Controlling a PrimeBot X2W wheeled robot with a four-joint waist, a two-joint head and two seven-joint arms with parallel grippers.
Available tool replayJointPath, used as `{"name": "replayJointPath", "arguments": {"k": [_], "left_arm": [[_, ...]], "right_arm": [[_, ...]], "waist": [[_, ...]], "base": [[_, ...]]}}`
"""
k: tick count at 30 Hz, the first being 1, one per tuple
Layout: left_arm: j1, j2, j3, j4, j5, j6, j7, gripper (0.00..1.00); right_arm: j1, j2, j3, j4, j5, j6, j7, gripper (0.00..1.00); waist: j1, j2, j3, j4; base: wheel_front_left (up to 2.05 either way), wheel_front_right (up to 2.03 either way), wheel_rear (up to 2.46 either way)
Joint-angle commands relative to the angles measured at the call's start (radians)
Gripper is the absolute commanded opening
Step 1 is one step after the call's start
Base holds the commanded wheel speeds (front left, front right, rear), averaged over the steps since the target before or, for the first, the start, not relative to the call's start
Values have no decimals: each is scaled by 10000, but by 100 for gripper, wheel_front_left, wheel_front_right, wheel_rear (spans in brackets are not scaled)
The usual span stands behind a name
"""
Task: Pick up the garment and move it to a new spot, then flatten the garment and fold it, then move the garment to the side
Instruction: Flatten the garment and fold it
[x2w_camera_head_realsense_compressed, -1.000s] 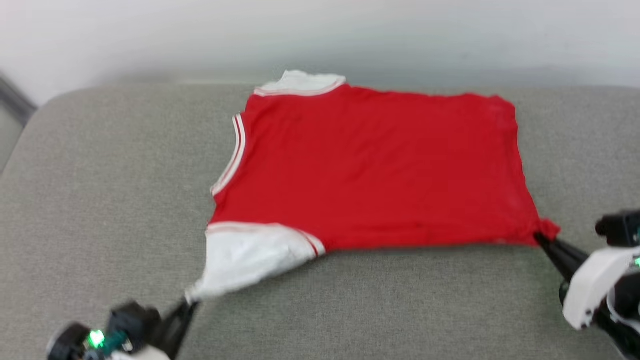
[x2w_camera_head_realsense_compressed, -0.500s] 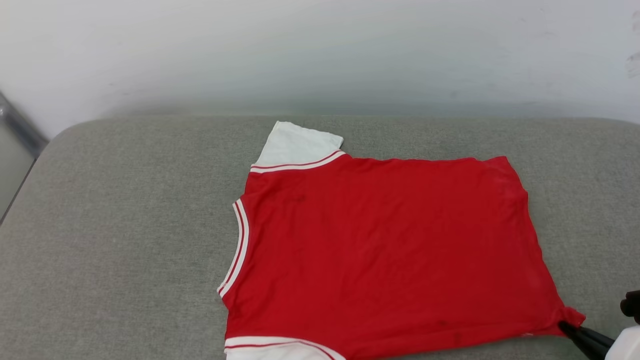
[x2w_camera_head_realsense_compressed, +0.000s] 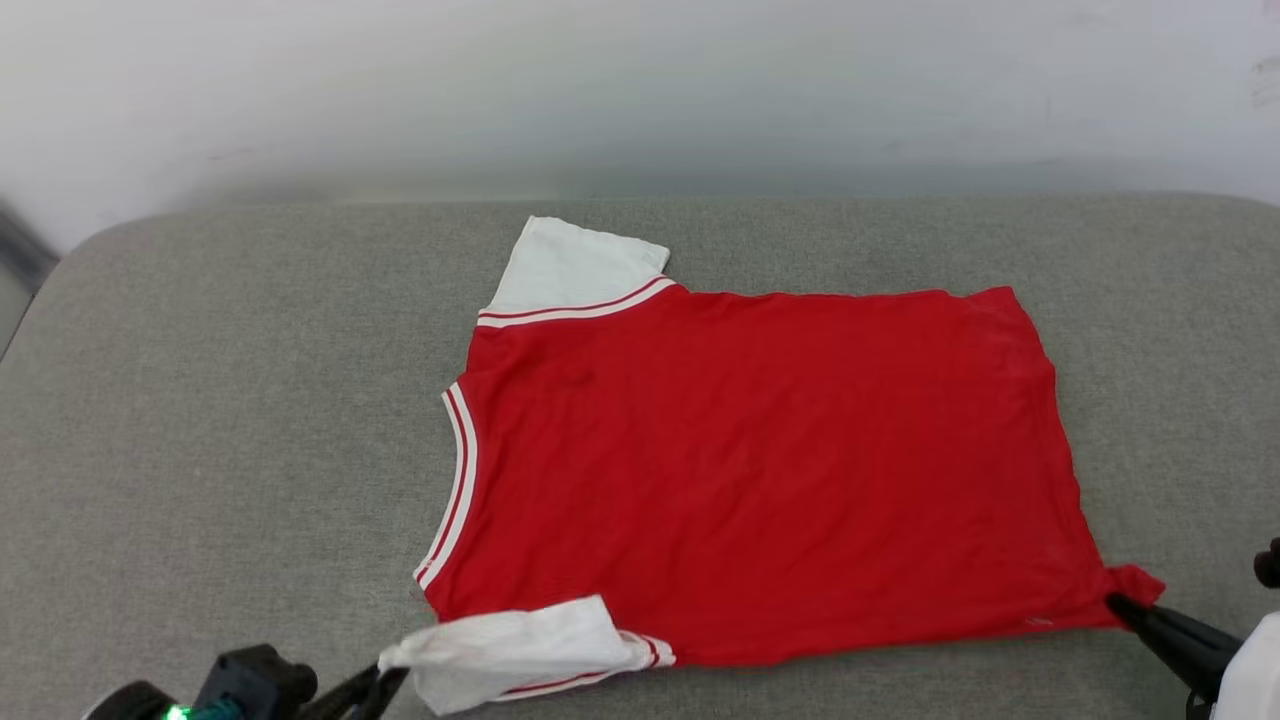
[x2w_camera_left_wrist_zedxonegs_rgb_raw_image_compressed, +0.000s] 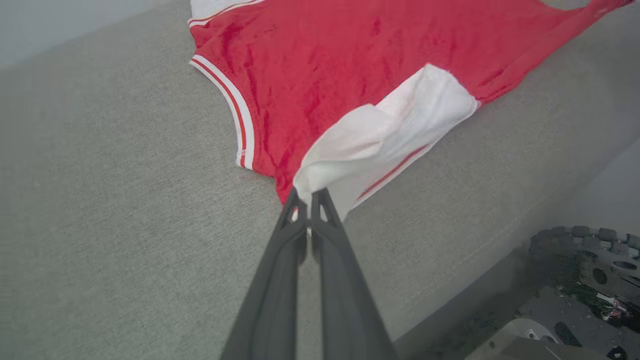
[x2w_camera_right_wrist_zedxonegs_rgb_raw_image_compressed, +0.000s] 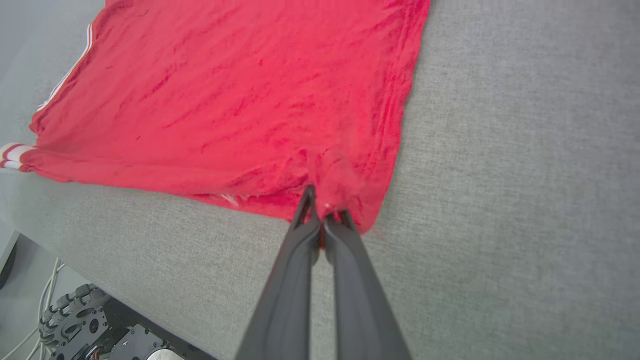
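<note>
The garment (x2w_camera_head_realsense_compressed: 760, 460) lies spread on the grey cushion, plain red side up, its neckline facing left. One white sleeve points to the far side; the near white sleeve (x2w_camera_head_realsense_compressed: 510, 650) is bunched and turned inward. My left gripper (x2w_camera_head_realsense_compressed: 385, 680) is shut on that near sleeve's tip (x2w_camera_left_wrist_zedxonegs_rgb_raw_image_compressed: 312, 187) at the lower left. My right gripper (x2w_camera_head_realsense_compressed: 1120, 603) is shut on the garment's near right hem corner (x2w_camera_right_wrist_zedxonegs_rgb_raw_image_compressed: 345, 200), which is puckered into a small tuft.
The grey cushion (x2w_camera_head_realsense_compressed: 220, 420) stretches wide to the left and right of the garment. A pale wall (x2w_camera_head_realsense_compressed: 640, 90) rises behind it. The cushion's near edge drops to the floor, where my wheeled base (x2w_camera_left_wrist_zedxonegs_rgb_raw_image_compressed: 585, 280) and some cables (x2w_camera_right_wrist_zedxonegs_rgb_raw_image_compressed: 30, 335) show.
The head camera tilted up and then partly back, shifting the whole picture. The near white sleeve, stretched out toward my left gripper a second ago, now lies bunched and folded inward against the red body.
</note>
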Motion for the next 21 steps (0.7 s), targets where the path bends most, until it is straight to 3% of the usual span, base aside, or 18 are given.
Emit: {"name": "replayJointPath", "arguments": {"k": [1,10,13,21], "left_arm": [[-218,-32,61,5,81,7,-78,0],[-2257,-552,156,734,602,-478,202,0],[-3797,-1050,-89,2039,935,-1044,562,0],[-4815,-1664,-383,3471,1081,-1510,578,0]], "right_arm": [[-121,57,-91,-78,-56,-4,40,0],[-1004,589,-913,-344,-806,-4,985,0],[-1925,1175,-942,30,-1666,-4,1799,0],[-2697,1625,-886,695,-2372,-4,2091,0]], "waist": [[-1,0,124,-17],[-1,0,1237,-147],[-1,0,1981,-274],[-1,0,2377,-323]], "base": [[0,0,0],[0,0,0],[0,0,0],[0,0,0]]}}
